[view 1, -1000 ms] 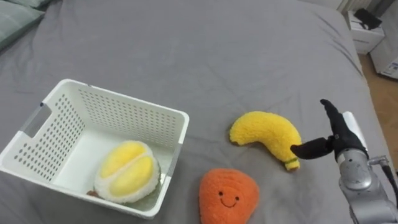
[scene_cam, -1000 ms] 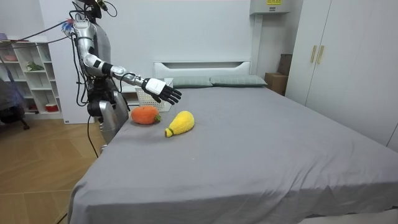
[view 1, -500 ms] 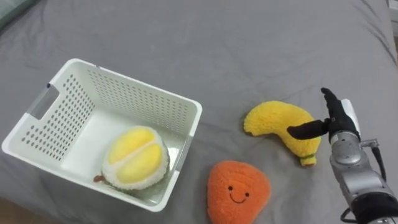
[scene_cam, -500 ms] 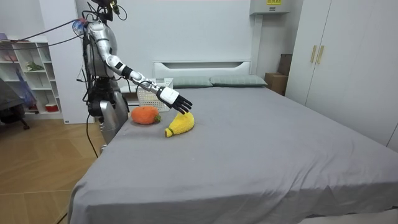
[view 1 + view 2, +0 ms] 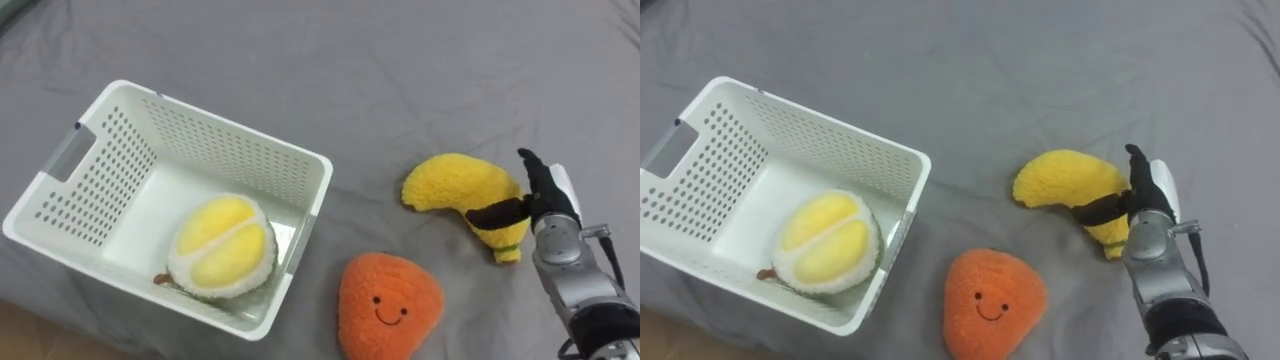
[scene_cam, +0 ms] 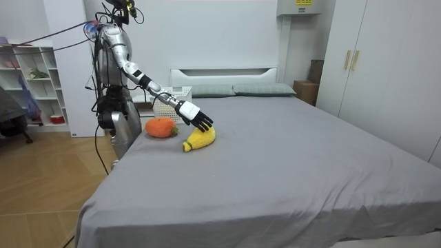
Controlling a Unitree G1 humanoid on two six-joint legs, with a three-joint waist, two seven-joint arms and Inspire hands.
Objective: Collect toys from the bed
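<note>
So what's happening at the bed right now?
The right hand rests open on the yellow banana plush, thumb laid across it, not yet closed around it. A durian plush already lies in the white basket; the orange plush sits on the grey bed near the basket.

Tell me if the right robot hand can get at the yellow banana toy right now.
Probably yes: the right robot hand is at the banana toy's near end, its thumb lying across it, with nothing in between.

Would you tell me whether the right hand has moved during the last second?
Yes: the right hand has come down onto the banana toy, which stays put.
</note>
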